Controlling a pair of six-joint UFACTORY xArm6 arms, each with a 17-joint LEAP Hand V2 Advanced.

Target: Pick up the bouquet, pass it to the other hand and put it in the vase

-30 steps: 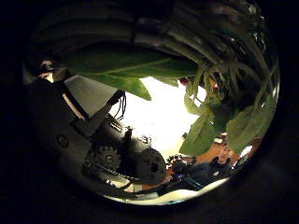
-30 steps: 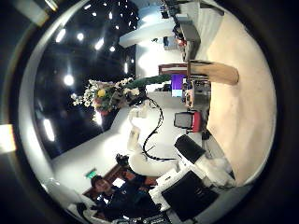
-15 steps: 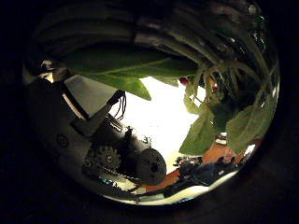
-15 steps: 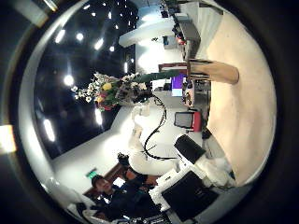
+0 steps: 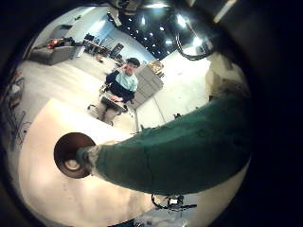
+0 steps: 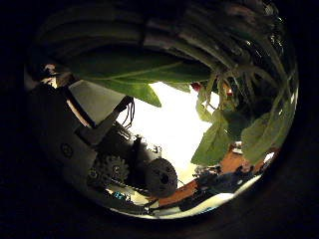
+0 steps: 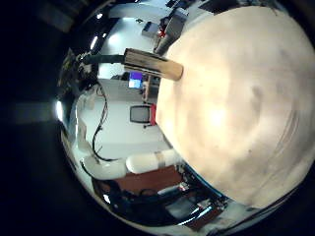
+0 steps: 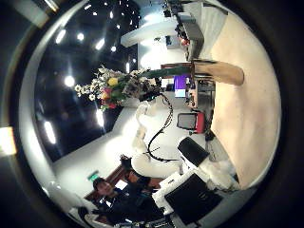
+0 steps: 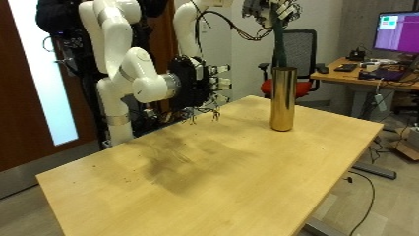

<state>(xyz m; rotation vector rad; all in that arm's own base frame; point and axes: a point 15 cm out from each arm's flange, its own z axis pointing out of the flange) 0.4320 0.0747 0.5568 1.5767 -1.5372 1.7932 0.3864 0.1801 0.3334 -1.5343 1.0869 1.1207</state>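
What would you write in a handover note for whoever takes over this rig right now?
Left hand: fingers shut on the bouquet, held upright over the gold vase, with the wrapped stem end at the vase's mouth.
Right hand: open, empty, low over the table, apart from the vase.
Done: pick-up and, apparently, the pass.
Left: lower the bouquet in and let go.

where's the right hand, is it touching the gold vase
Apart. The outside view shows the right hand hanging near the table's far edge, with a plain gap of bare tabletop between it and the vase.
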